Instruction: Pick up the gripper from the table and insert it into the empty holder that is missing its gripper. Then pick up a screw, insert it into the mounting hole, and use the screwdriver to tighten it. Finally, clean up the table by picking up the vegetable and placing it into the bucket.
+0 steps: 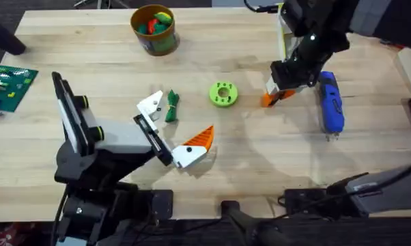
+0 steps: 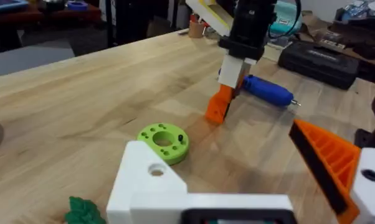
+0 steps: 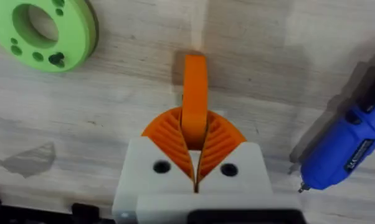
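My right gripper [image 1: 279, 90] [image 3: 195, 152] is shut on the loose orange gripper wedge [image 1: 269, 100] [image 3: 195, 87] [image 2: 218, 106], which stands upright with its lower end at the table. My left gripper [image 1: 175, 126] [image 2: 231, 168] is held open above the table, one side the bare white holder [image 1: 150, 104] [image 2: 151, 180], the other an orange-tipped finger [image 1: 196, 141] [image 2: 327, 163]. The blue screwdriver [image 1: 330, 102] [image 2: 267, 91] [image 3: 352, 149] lies right beside the right gripper. The dark-green vegetable [image 1: 172, 106] [image 2: 83, 210] lies next to the holder. The bucket [image 1: 153, 30] stands at the far edge.
A lime-green disc [image 1: 224, 93] [image 2: 164, 140] [image 3: 44, 28] with a small dark piece in one hole lies between the two grippers. A green board [image 1: 11, 85] sits at the table's left edge. The bucket holds coloured toys.
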`<state>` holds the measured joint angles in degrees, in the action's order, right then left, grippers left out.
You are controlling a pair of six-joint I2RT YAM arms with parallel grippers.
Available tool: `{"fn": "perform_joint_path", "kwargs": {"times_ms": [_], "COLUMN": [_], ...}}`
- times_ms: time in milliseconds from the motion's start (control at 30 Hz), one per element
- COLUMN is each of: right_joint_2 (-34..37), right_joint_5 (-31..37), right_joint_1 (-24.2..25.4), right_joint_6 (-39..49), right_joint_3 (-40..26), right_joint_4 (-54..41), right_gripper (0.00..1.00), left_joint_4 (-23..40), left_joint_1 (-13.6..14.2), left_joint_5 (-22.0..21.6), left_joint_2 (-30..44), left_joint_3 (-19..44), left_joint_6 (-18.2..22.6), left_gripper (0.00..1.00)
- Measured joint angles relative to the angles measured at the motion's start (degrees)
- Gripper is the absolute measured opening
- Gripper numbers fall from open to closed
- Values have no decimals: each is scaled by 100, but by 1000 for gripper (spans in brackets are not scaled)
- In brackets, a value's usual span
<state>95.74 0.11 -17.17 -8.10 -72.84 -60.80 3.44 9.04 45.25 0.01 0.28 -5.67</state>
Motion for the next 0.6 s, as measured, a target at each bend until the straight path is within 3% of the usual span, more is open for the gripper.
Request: {"fn": "perform_joint_path", "kwargs": {"times_ms": [600], "right_joint_2": [-156], "right_joint_5": [-176], "right_joint_1": [0], "right_joint_6": [-4], "right_joint_3": [-19], "right_joint_4": [-221], "right_gripper": [19], "left_joint_4": [0], "left_joint_1": [0], "left_joint_5": [0], "left_joint_2": [0], "left_joint_3": [2], "left_joint_6": [0], "left_gripper": [984]}}
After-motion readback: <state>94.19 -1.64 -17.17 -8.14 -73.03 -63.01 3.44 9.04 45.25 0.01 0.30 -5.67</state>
